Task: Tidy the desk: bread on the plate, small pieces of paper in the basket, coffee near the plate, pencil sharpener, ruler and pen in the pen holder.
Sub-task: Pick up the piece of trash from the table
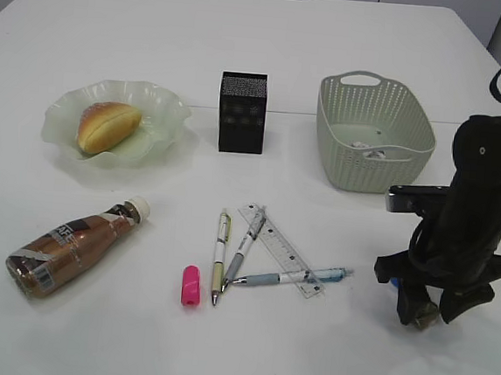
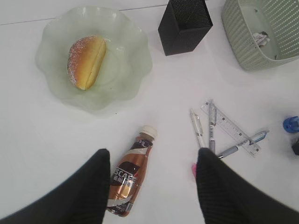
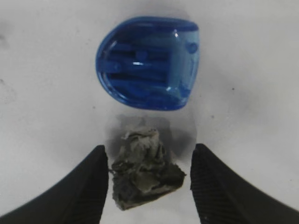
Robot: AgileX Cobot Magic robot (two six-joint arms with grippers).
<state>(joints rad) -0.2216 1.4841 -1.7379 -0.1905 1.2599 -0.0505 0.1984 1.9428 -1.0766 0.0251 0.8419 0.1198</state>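
Observation:
The bread (image 1: 107,126) lies on the pale green plate (image 1: 165,110), at the left. The coffee (image 1: 70,245) lies on its side in front of the plate. My left gripper (image 2: 153,161) hangs open high above the table, with the coffee (image 2: 130,172) below it near its left finger. My right gripper (image 3: 147,161) is low over the table at the right and open, and a crumpled small piece of paper (image 3: 145,170) lies between its fingers. A blue pencil sharpener (image 3: 147,63) lies just beyond that paper. The clear ruler (image 1: 276,247) and three pens (image 1: 220,255) lie in the middle, in front of the black pen holder (image 1: 242,112).
The sage-green basket (image 1: 372,154) stands at the back right with a scrap of paper (image 1: 372,150) inside. A small pink object (image 1: 191,286) lies beside the pens. The right arm (image 1: 473,198) rises over the table's right side.

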